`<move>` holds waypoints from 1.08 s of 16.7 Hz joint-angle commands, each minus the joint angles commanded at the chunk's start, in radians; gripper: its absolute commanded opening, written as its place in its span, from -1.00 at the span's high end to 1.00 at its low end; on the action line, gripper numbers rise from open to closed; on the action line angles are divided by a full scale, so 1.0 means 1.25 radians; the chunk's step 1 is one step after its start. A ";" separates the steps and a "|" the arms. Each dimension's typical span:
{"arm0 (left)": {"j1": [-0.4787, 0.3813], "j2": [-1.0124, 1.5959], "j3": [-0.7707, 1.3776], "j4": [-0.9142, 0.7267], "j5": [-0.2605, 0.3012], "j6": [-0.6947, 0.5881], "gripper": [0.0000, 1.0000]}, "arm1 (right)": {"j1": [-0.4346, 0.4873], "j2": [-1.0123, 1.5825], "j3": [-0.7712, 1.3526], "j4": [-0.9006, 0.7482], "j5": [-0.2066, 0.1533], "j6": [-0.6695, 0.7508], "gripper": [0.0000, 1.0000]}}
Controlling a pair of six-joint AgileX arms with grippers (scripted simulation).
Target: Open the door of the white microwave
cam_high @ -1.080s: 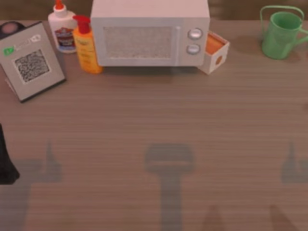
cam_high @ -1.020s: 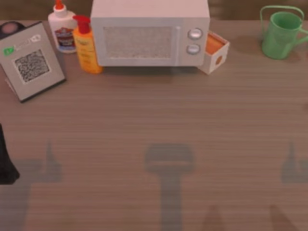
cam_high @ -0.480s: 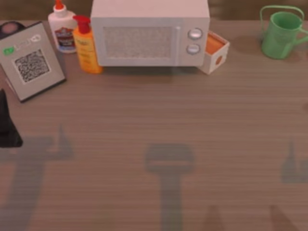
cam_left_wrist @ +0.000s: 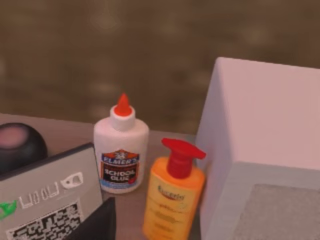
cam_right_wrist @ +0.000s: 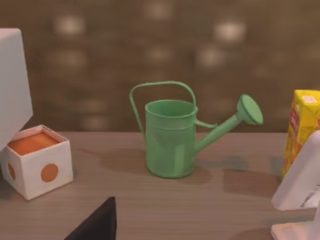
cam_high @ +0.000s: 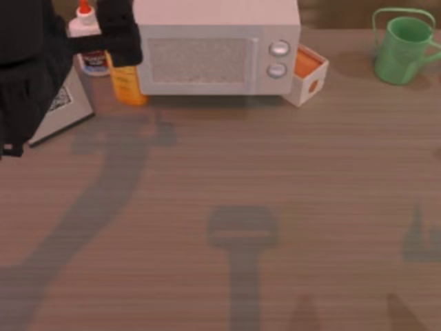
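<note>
Left tool (cam_high: 117, 31) hangs at the far left of the bench, a black mass over the grey QR-code placard (cam_high: 65, 103) and in front of the white glue bottle (cam_high: 86, 27), its tip just beside the microwave's left front corner; whether its fingers are spread or pressed together I cannot tell. Next to it stands an orange pump bottle (cam_high: 127, 86) with a red cap, close against the white microwave (cam_high: 217, 48). That boxy, smooth-sided appliance sits at the back edge, long axis running left to right, front facing the near side. Its door (cam_high: 200, 62), a flat white panel with a grey speckled mesh window, lies flush and closed, with two round silver knobs (cam_high: 279, 58) to its right. A small white box (cam_high: 306, 72) with an orange inside touches the microwave's right side. Farther right stands a green watering can (cam_high: 403, 48). Brown wood grain covers the bench (cam_high: 275, 172), and a blurred brick-like wall lies behind. My right arm is out of the top view.
</note>
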 joint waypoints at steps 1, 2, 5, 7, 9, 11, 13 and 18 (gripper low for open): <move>-0.031 0.083 0.061 0.001 -0.028 -0.019 -1.00 | 0.000 0.000 0.000 0.000 0.000 0.000 -1.00; -0.062 0.163 0.119 0.001 -0.054 -0.036 -1.00 | 0.000 0.000 0.000 0.000 0.000 0.000 -1.00; -0.146 0.373 0.271 -0.004 -0.128 -0.082 -1.00 | 0.000 0.000 0.000 0.000 0.000 0.000 -1.00; -0.192 0.484 0.350 -0.012 -0.168 -0.105 -1.00 | 0.000 0.000 0.000 0.000 0.000 0.000 -1.00; -0.230 0.571 0.412 -0.021 -0.200 -0.121 -1.00 | 0.000 0.000 0.000 0.000 0.000 0.000 -1.00; -0.254 0.628 0.451 -0.029 -0.221 -0.131 -1.00 | 0.000 0.000 0.000 0.000 0.000 0.000 -1.00; -0.265 0.652 0.466 -0.034 -0.230 -0.135 -1.00 | 0.000 0.000 0.000 0.000 0.000 0.000 -1.00; -0.261 0.650 0.462 -0.033 -0.229 -0.134 -1.00 | 0.000 0.000 0.000 0.000 0.000 0.000 -1.00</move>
